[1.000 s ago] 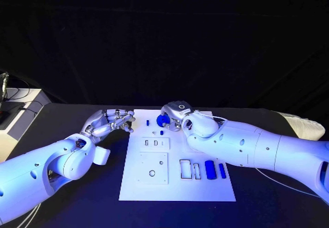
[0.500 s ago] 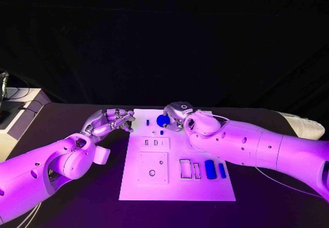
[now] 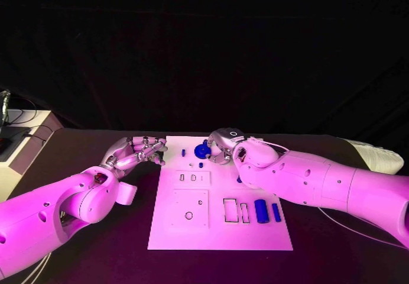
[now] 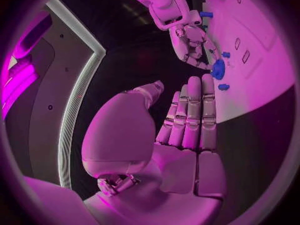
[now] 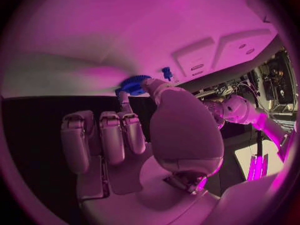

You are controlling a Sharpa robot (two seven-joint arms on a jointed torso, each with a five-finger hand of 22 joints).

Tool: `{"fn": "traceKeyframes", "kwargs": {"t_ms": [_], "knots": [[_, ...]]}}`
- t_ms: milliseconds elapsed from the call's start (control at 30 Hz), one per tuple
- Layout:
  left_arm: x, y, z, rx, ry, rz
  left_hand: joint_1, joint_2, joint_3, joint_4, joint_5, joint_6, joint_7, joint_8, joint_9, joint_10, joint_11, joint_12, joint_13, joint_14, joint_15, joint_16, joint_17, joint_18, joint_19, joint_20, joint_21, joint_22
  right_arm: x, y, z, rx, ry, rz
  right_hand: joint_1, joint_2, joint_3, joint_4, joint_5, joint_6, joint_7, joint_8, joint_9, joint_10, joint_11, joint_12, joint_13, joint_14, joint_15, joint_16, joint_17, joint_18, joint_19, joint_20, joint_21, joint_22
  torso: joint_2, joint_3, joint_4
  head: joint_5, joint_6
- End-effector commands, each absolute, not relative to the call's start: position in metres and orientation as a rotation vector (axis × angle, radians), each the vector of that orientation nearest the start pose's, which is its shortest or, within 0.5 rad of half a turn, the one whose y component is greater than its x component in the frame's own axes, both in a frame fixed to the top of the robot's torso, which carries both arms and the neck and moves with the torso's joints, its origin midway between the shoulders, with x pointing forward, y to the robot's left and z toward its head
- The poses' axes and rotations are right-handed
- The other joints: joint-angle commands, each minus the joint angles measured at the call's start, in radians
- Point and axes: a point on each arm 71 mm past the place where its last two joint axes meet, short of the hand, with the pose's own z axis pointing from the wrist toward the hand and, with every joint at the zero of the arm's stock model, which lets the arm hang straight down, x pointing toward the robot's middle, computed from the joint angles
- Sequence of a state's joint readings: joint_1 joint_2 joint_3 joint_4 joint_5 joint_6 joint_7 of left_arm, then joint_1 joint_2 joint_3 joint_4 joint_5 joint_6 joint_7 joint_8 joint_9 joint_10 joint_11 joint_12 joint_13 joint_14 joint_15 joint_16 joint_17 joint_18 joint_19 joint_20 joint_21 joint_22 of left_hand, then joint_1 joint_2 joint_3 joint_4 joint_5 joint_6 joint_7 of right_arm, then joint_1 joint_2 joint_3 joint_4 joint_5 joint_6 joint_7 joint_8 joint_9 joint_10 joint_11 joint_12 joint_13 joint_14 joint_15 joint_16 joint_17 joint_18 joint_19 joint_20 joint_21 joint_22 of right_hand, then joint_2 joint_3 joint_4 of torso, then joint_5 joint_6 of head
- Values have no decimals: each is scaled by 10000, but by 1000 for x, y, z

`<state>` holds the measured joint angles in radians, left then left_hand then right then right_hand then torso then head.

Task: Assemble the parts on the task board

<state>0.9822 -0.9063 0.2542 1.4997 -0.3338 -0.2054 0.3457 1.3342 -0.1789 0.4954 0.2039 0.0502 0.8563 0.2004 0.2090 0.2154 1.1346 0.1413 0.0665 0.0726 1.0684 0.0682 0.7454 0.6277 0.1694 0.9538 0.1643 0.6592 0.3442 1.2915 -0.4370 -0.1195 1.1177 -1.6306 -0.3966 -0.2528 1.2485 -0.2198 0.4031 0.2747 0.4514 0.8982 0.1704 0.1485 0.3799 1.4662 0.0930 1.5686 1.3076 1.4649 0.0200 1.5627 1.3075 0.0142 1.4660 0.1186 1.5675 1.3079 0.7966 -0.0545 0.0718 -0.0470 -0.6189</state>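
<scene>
Gear [image 3: 203, 150] at the board's [image 3: 256, 236] far end, pinched in right hand [image 3: 223, 144] fingers [image 5: 125, 105] just over the surface, probably lining it up for a peg there. Small blue pegs [image 3: 183, 152] stand just beside it. Two blue cylinders [image 3: 262, 211] lie near the board's right edge, not yet fitted. Left hand [image 3: 136, 152] hovers off the board's left edge over the desk [image 3: 85, 154], fingers curled, holding nothing, likely kept clear.

no readable text or labels anywhere.
</scene>
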Motion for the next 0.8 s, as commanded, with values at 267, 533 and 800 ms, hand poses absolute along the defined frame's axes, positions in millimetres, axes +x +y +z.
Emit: {"fn": "traceKeyframes", "kwargs": {"t_ms": [267, 533, 800], "knots": [[488, 248, -175, -9115, 14036, -15264, -34, 34, 15, 13, 31, -29, 76, -58, -2, -90, 1, -24, -10, -67, 34, 42, -10, 98, -68, 33, 52, 10, 556, -116, -177, -2378, 15545, 4397, -197, 55, 71, 87, 144, 42, 0, -43, -4, 1046, -58, 22, 2631, 1043, -59, 66, 2563, -142, 1048, -8, 33, 2629, 0, -5, 1, -2, -32], [488, 249, -175, -9093, 14012, -15280, -34, 34, 15, 13, 31, -29, 76, -58, -2, -90, 1, -24, -10, -67, 34, 42, -10, 98, -68, 33, 52, 10, 549, -131, -168, -1745, 14608, 5011, -190, 59, 154, 33, 155, 68, -9, -40, 3, 1046, -67, 22, 2631, 1044, -66, 66, 2566, -142, 1048, -11, 33, 2629, -13, -12, 7, -6, -21], [488, 251, -173, -8988, 13847, -15350, -13, 32, 20, -19, 31, 5, 35, -45, 12, -122, -9, -18, -9, -109, 42, 33, -22, 96, -111, 50, 64, 19, 533, -169, -142, -86, 14207, 6758, 106, -111, 338, -346, -882, -57, 52, -174, -19, 1046, -12, 22, 2631, 998, -27, 20, 2369, -142, 1048, 19, 33, 2629, -35, 17, -64, 17, 55]]}}
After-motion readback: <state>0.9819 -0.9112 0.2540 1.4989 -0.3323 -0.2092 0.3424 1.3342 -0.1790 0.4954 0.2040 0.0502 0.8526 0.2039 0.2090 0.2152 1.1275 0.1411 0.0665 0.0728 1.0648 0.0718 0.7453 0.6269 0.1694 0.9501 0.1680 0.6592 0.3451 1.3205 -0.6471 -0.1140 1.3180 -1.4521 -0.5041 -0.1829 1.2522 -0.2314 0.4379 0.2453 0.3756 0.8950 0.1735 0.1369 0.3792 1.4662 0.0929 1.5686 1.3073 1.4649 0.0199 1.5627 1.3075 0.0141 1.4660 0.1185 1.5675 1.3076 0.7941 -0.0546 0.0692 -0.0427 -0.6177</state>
